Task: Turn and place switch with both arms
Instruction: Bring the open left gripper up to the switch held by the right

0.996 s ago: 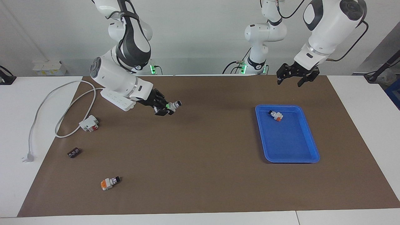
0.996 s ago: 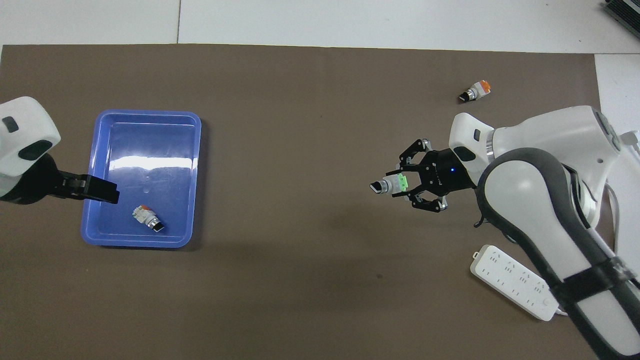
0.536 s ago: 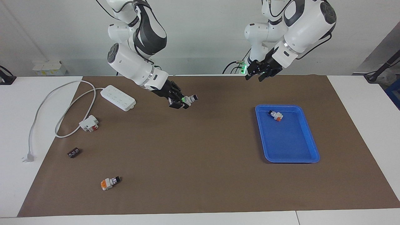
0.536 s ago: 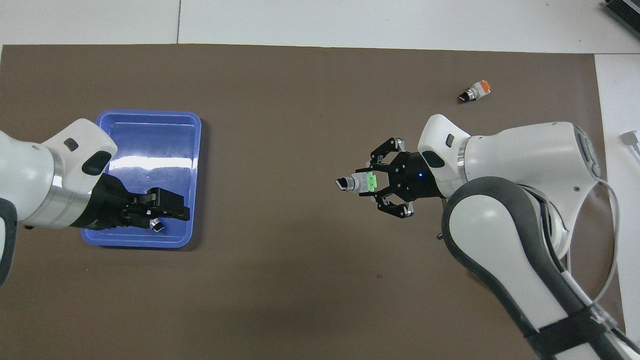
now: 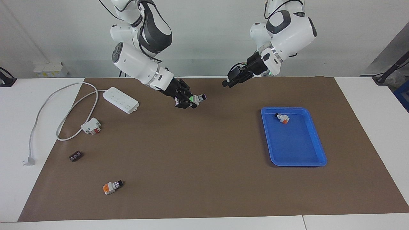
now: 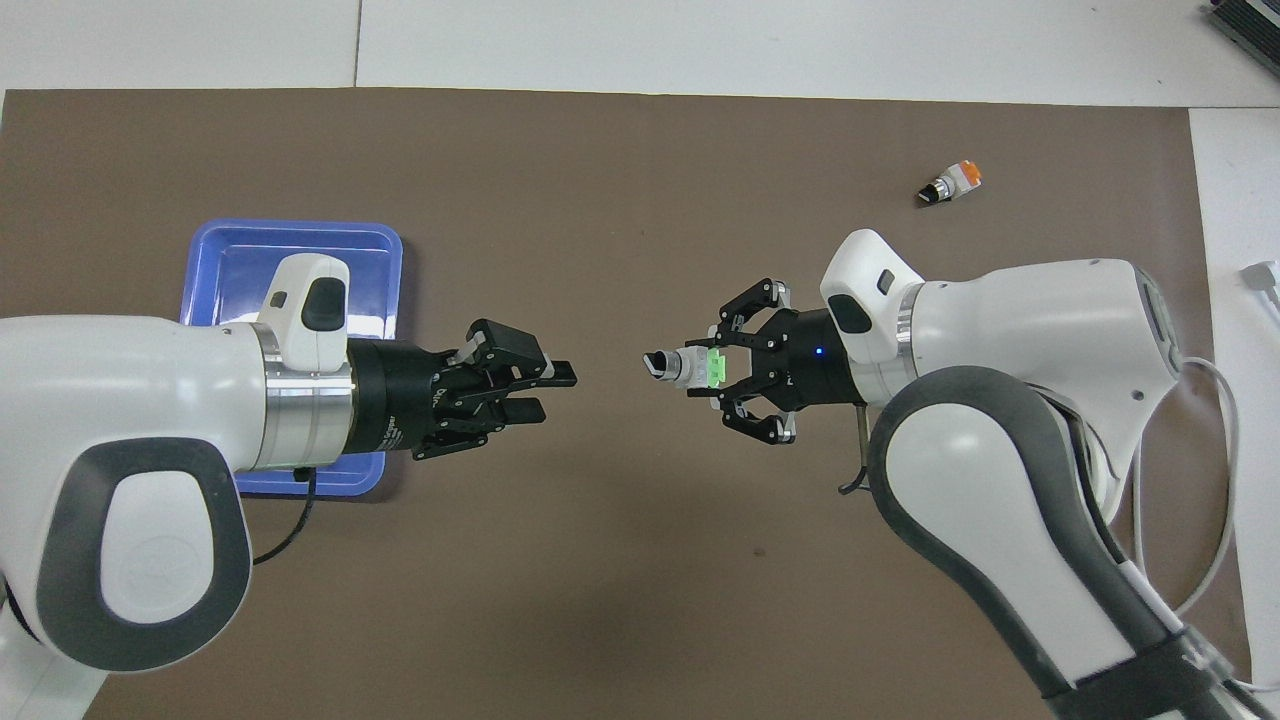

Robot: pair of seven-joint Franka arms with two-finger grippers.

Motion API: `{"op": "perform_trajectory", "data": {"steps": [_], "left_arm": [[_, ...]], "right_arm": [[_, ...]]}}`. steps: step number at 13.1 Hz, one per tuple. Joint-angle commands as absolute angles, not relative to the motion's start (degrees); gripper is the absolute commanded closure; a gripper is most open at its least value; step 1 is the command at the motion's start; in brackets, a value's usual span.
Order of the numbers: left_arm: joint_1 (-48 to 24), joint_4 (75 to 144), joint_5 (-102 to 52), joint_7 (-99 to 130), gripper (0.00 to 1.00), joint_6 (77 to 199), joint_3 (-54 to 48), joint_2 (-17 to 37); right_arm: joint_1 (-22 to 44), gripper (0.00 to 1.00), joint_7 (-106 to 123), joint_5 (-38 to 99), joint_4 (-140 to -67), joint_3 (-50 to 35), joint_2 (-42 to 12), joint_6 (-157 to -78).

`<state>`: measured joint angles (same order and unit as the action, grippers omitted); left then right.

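Observation:
My right gripper (image 5: 191, 101) (image 6: 716, 366) is shut on the green end of the switch (image 5: 198, 97) (image 6: 682, 366) and holds it in the air over the mat's middle, on its side. The switch's black-and-silver knob end points at my left gripper (image 5: 226, 83) (image 6: 553, 391). The left gripper is open and empty, a little higher than the switch, with a short gap between the two.
A blue tray (image 5: 294, 163) (image 6: 290, 228) lies toward the left arm's end, with an orange-ended switch (image 5: 281, 118) in it. Another orange-ended switch (image 5: 112, 187) (image 6: 950, 183), a white-and-red block (image 5: 91, 126), a small black part (image 5: 75, 156) and a power strip (image 5: 120, 99) lie toward the right arm's end.
The right gripper carried the switch toward the table's middle. The left gripper swung from over the tray's end to the middle and now faces the switch's knob end.

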<state>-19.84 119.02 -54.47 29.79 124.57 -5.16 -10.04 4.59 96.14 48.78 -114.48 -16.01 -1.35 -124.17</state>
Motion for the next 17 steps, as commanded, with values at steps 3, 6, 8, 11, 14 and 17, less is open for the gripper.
{"op": "perform_trajectory", "data": {"steps": [3, 6, 8, 11, 14, 17], "left_arm": [[-26.7, 119.2, -59.4, 31.0, 0.62, 136.0, -4.3, -6.4], [-28.1, 118.9, -59.6, 30.8, 0.64, 137.7, -4.3, -5.0], [-28.5, 119.0, -59.7, 30.8, 0.64, 138.3, -4.3, -4.9], [-29.1, 118.0, -60.1, 30.8, 0.68, 139.4, -4.3, -4.0], [-30.3, 117.8, -60.2, 30.3, 0.7, 141.0, -4.3, -3.0], [-30.6, 117.7, -60.2, 30.2, 0.72, 141.7, -4.3, -2.6]], "right_arm": [[4.7, 1.0, 95.4, 50.5, -115.8, -15.9, 0.0, -125.0], [4.7, 1.0, 95.5, 50.5, -115.8, -15.9, 0.0, -125.1], [4.7, 1.0, 95.4, 50.5, -115.8, -15.9, 0.0, -125.2], [4.7, 1.0, 95.7, 50.5, -115.8, -15.9, 0.0, -125.2], [4.7, 1.0, 95.7, 50.5, -115.8, -15.9, 0.0, -125.2], [4.7, 1.0, 95.8, 50.5, -115.8, -15.9, 0.0, -125.2]]}}
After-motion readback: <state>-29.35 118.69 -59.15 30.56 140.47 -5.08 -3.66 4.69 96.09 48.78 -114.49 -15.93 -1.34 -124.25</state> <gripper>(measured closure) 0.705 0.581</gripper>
